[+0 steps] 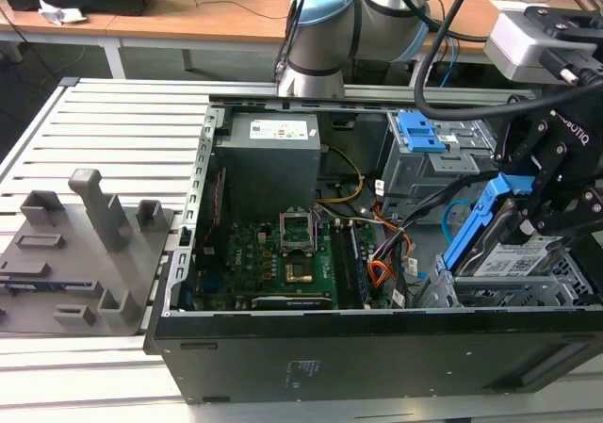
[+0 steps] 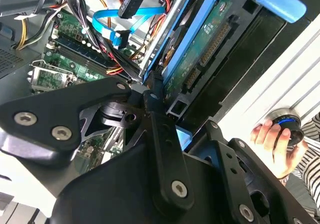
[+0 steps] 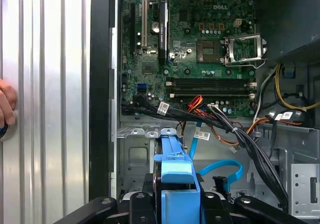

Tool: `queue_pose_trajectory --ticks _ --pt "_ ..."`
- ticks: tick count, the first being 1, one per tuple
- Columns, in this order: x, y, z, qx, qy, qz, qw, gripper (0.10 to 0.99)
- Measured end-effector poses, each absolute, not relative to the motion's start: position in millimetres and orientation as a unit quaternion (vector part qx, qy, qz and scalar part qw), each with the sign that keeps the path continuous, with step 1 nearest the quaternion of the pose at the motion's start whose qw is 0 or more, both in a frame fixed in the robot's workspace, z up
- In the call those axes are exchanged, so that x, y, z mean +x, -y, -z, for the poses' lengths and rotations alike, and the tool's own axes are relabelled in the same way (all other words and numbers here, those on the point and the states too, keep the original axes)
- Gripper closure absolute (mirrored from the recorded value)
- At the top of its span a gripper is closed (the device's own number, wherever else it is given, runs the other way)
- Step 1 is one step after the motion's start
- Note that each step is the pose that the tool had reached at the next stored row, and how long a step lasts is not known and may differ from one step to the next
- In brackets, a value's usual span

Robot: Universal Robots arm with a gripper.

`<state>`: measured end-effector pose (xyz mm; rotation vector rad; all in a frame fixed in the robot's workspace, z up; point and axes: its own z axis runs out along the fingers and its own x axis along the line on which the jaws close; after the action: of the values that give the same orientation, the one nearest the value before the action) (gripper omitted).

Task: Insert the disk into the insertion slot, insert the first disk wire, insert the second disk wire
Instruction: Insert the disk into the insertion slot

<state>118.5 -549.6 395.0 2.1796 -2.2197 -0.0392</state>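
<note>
The jaws are clenched on the disk, pinching its blue carrier by the edges, so the first step, seating it in the insertion slot, looks to be in hand. The disk hangs tilted, its lower end near the slot's mouth and not yet seated. Finishing this step probably calls for levelling it with the mouth. In the first wrist view the second disk wire loops loose just beyond the disk. The first disk wire lies farther off, apart from the disk.

The disk is dark, framed bright blue.
</note>
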Motion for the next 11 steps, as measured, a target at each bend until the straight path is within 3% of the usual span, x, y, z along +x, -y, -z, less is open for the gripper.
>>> queue_pose_trajectory --ticks 5,6,8,9,10,11 --pt "118.6 549.6 -395.0 0.701 0.713 0.013 0.015 0.714" --pt "118.5 549.6 -394.8 0.701 0.713 0.013 0.015 0.647" --pt "118.6 549.6 -394.9 0.701 0.713 0.013 0.015 0.647" --pt "118.6 549.6 -394.8 0.701 0.713 0.013 0.015 0.663" --pt "118.6 549.6 -394.9 0.701 0.713 0.013 0.015 0.792" --pt "118.6 549.6 -394.8 0.701 0.713 0.013 0.015 0.851"
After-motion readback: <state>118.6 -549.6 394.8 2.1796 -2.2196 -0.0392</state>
